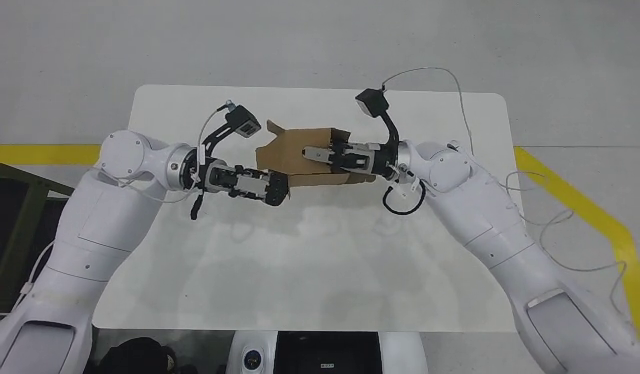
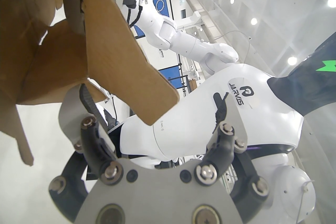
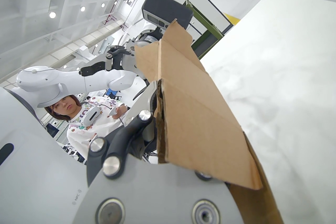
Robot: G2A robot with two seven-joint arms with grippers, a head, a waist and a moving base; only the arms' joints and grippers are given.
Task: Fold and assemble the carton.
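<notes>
1. Above the far middle of the table (image 1: pixel 200 274), the carton (image 1: pixel 305 150) is sitting between the two arms, and it seems to be hanging clear of the surface rather than resting on it.
2. The right gripper (image 1: pixel 322 155) is clamping one wall of the carton, with one finger inside the box and the other outside. It appears to be carrying the whole weight.
3. The left gripper (image 1: pixel 277 188) is sitting just beside the carton's near corner. Its fingers (image 2: pixel 88 101) are spreading wide and grasping nothing.
4. A loose flap (image 2: pixel 136 70) is poking into the gap between those open fingers. One finger is lying close under the carton's edge, though I cannot tell whether it is touching.
5. As for progress, the carton is already looking like a hollow box rather than a flat sheet, with its walls standing at angles to one another.
6. The end flaps are sticking outward, and none is looking tucked or locked. Folding them in and closing the ends is what I judge to be remaining, so the job is sitting somewhere around its middle.
</notes>
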